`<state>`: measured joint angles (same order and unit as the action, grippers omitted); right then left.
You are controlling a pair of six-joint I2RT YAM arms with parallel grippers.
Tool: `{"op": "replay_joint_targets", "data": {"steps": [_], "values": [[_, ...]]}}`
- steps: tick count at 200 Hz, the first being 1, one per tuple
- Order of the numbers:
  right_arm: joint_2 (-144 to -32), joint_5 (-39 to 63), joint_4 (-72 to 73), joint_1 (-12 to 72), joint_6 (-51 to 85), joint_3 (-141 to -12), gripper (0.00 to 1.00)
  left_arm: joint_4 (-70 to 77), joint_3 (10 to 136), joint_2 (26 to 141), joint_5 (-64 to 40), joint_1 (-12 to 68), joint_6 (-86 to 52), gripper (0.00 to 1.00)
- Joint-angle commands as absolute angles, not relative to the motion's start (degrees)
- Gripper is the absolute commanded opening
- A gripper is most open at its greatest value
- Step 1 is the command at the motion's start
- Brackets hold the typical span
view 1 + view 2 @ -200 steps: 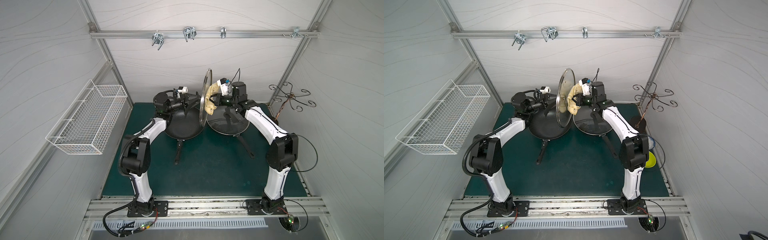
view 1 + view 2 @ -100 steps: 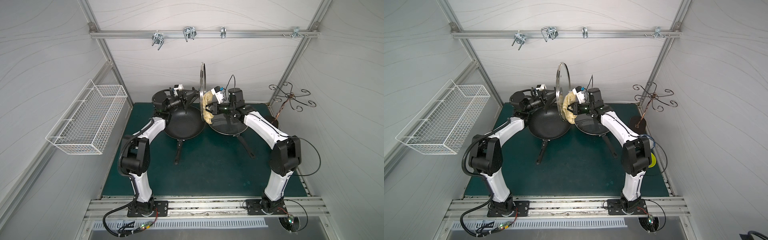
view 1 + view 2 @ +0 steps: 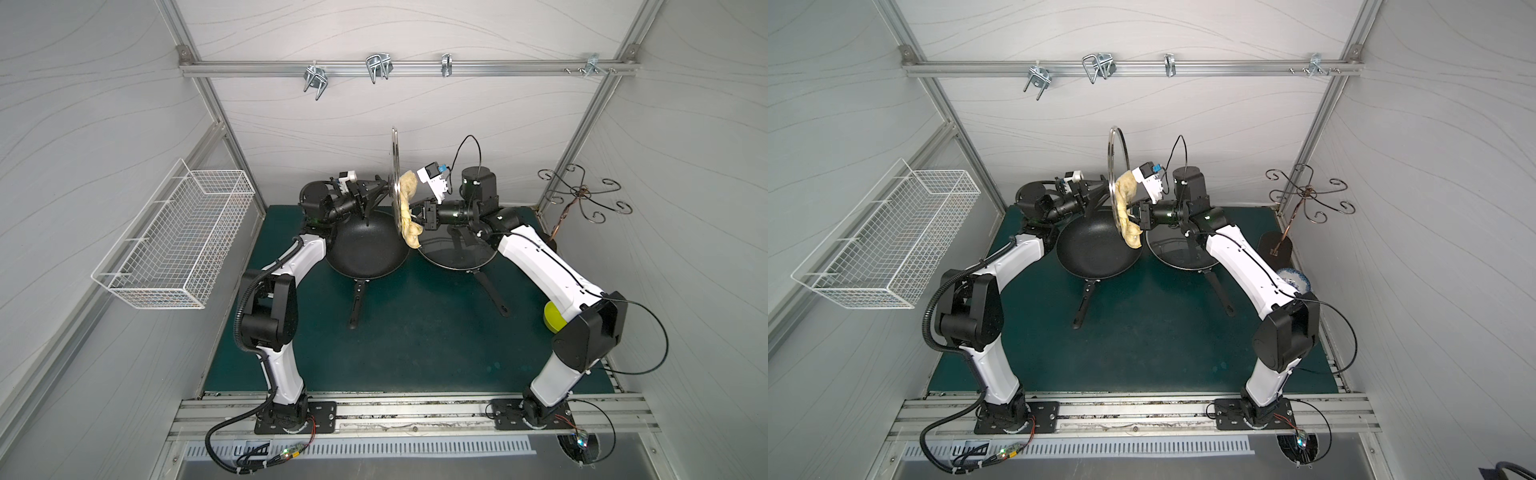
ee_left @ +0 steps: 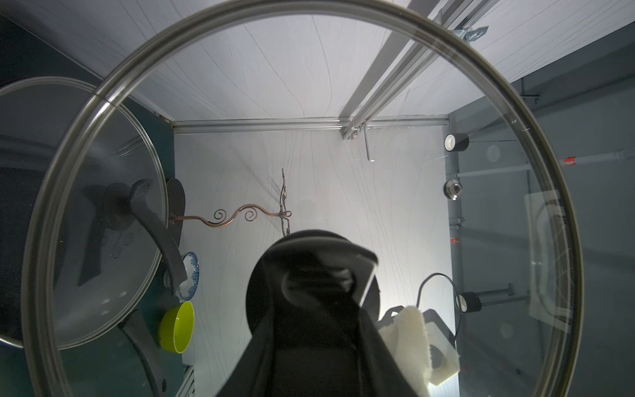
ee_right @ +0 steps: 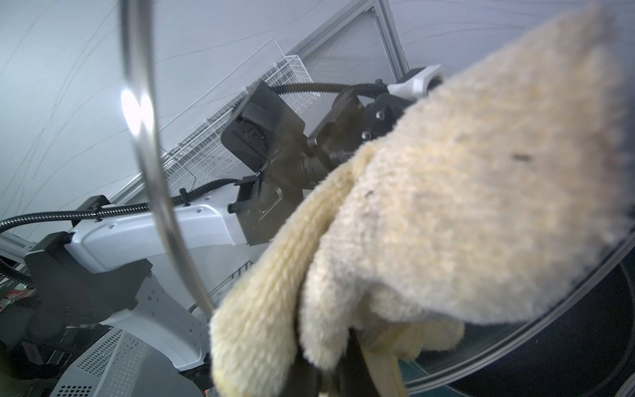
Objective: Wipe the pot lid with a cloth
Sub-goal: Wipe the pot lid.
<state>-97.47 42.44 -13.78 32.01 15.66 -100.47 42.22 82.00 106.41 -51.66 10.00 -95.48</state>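
Note:
The pot lid (image 3: 394, 174) (image 3: 1114, 170), glass with a metal rim, stands upright and edge-on above the pans in both top views. My left gripper (image 3: 376, 195) (image 3: 1096, 195) is shut on its black handle (image 4: 309, 271); its rim (image 4: 240, 20) rings the left wrist view. The pale yellow cloth (image 3: 407, 208) (image 3: 1126, 208) lies against the lid's far face, and my right gripper (image 3: 420, 216) (image 3: 1140, 216) is shut on it. In the right wrist view the cloth (image 5: 446, 206) hides most of that gripper (image 5: 330, 371), beside the rim (image 5: 144, 137). Through the glass the cloth (image 4: 412, 343) shows.
A black frying pan (image 3: 365, 249) and a second pan under another glass lid (image 3: 457, 253) sit below the raised lid. A white wire basket (image 3: 174, 237) hangs on the left wall. A copper wire stand (image 3: 582, 195), a yellow-green bowl (image 3: 550, 322) and a blue-patterned dish (image 3: 1293, 280) are at the right.
The lid has turned from tilted to edge-on and upright. My right gripper has moved left and up with the cloth, which now lies closer against the lid.

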Motion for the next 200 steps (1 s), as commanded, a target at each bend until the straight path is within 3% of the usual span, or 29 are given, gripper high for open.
{"op": "replay_joint_targets", "data": {"steps": [1,150,200], "values": [[-96.2,44.51,-12.3,33.61,16.28,-105.47,0.0,49.78,82.93,102.04,-52.3,10.59,-92.23,0.0],[-106.27,29.93,-9.49,29.0,19.17,-114.86,0.0,53.54,78.76,99.13,-67.78,11.59,-92.45,0.0],[-108.13,29.28,-8.09,27.07,19.6,-110.93,0.0,67.52,81.3,101.82,-68.73,11.79,-106.37,0.0]]}}
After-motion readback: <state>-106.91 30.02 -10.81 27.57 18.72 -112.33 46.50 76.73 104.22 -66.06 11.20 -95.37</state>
